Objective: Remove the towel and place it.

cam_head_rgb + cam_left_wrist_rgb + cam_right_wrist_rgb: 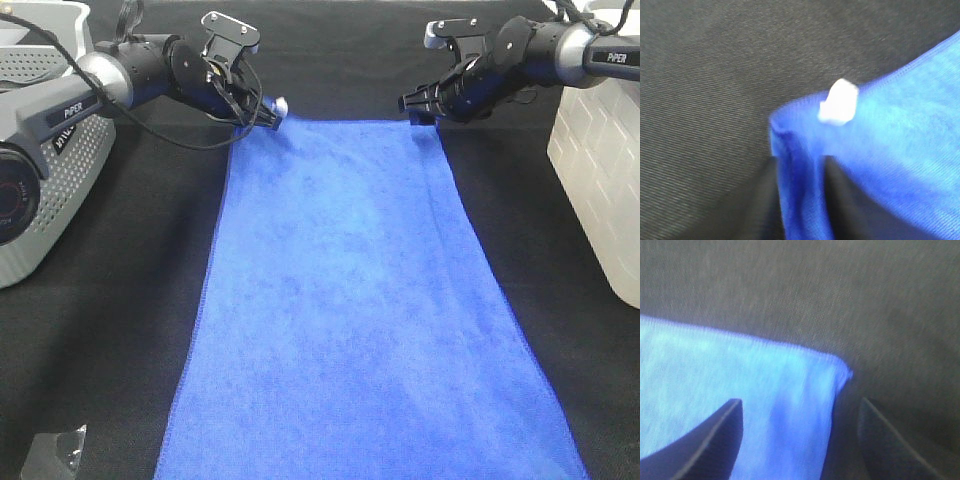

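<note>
The blue towel (pixel 370 300) lies spread flat on the black table cloth (pixel 120 330), running from the far side to the near edge. My left gripper (pixel 270 112) is at its far left corner. In the left wrist view its jaws (pixel 800 210) are slightly parted, with a raised fold of towel (pixel 900 150) between them beside the white tag (pixel 839 102). My right gripper (pixel 412 105) is at the far right corner. In the right wrist view it (pixel 800 440) stands wide open over the towel corner (pixel 715 370), gripping nothing.
A grey perforated basket (pixel 60 180) sits at the left edge behind the left arm. A white basket (pixel 600 180) stands at the right edge. A small clear scrap (pixel 55 455) lies at the near left.
</note>
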### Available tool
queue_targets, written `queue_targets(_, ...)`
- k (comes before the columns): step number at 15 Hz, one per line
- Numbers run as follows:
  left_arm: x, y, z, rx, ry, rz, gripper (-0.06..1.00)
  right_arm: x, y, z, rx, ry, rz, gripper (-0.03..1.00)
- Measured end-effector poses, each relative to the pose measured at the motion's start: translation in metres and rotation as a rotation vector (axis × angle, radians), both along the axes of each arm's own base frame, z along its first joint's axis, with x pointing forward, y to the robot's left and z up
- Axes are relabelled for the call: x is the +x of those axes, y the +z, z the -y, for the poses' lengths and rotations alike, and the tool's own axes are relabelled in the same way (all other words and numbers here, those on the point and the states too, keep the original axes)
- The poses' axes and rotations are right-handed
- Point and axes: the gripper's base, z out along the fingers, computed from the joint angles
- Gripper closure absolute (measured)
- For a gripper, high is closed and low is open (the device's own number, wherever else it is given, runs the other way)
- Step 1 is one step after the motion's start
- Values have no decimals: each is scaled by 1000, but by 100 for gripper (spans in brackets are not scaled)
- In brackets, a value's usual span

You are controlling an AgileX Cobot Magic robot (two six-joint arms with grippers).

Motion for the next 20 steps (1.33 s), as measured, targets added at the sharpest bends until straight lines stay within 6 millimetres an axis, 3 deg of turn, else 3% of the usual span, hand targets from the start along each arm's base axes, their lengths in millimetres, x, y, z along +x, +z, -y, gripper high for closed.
queue_targets(1, 1, 1, -1, 4, 8, 17, 38, -2, 6, 0, -8, 11, -18, 33)
queue_targets(2, 2, 2, -1, -9, 23, 20, 24, -4, 15, 0, -7, 17, -25, 33)
queue_targets(3, 2, 2, -2, -14, 34, 20, 18, -6, 25, -1, -6, 23, -31, 33)
queue_targets(7, -4, 11, -4, -20, 72, -71, 13, -20, 66, -2, -1, 57, -100, 31)
queue_targets(11, -27, 77, -10, -98, 187, -270, 9, -47, 116, 0, 32, 29, -232, 15)
queue_targets(12, -27, 77, -10, -98, 187, -270, 9, -47, 116, 0, 32, 29, -232, 15)
queue_targets(13, -38, 105, -13, -110, 208, -316, 9, -57, 138, 3, 20, 12, -250, 14)
queue_targets(16, -54, 149, -17, -135, 225, -323, 9, -80, 186, 6, 20, 6, -241, 14)
queue_targets(20, -68, 185, -32, -30, 279, -284, 9, -113, 234, 18, -36, -39, -262, 14)
